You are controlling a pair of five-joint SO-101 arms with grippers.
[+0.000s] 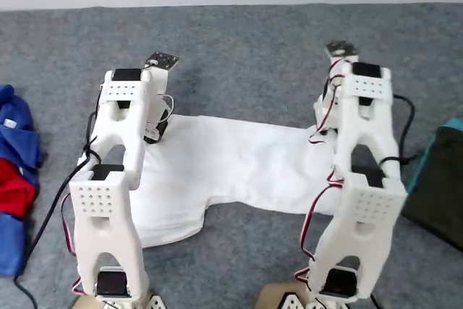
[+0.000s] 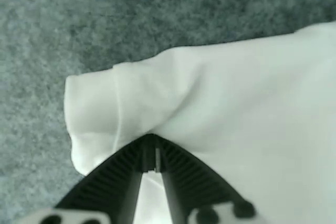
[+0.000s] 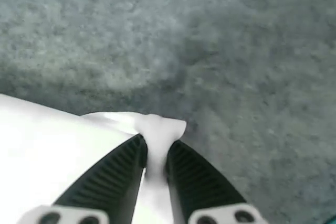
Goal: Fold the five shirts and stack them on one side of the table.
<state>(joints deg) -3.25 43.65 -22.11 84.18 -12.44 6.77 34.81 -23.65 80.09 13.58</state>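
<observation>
A white shirt (image 1: pixel 224 171) lies spread on the grey table between the two arms. My left gripper (image 2: pixel 150 153) is shut on the white shirt (image 2: pixel 236 108), pinching a fold of cloth near one far corner. On the other far corner of the white shirt (image 3: pixel 47 150) my right gripper (image 3: pixel 156 150) is shut, with a bunch of cloth squeezed between its fingers. In the high view the left arm (image 1: pixel 123 121) stands over the shirt's left side and the right arm (image 1: pixel 362 128) over its right side.
A heap of blue and red shirts (image 1: pixel 14 171) lies at the table's left edge. A dark green shirt with a teal edge (image 1: pixel 438 182) lies at the right edge. Bare grey table (image 1: pixel 246 56) stretches beyond the white shirt.
</observation>
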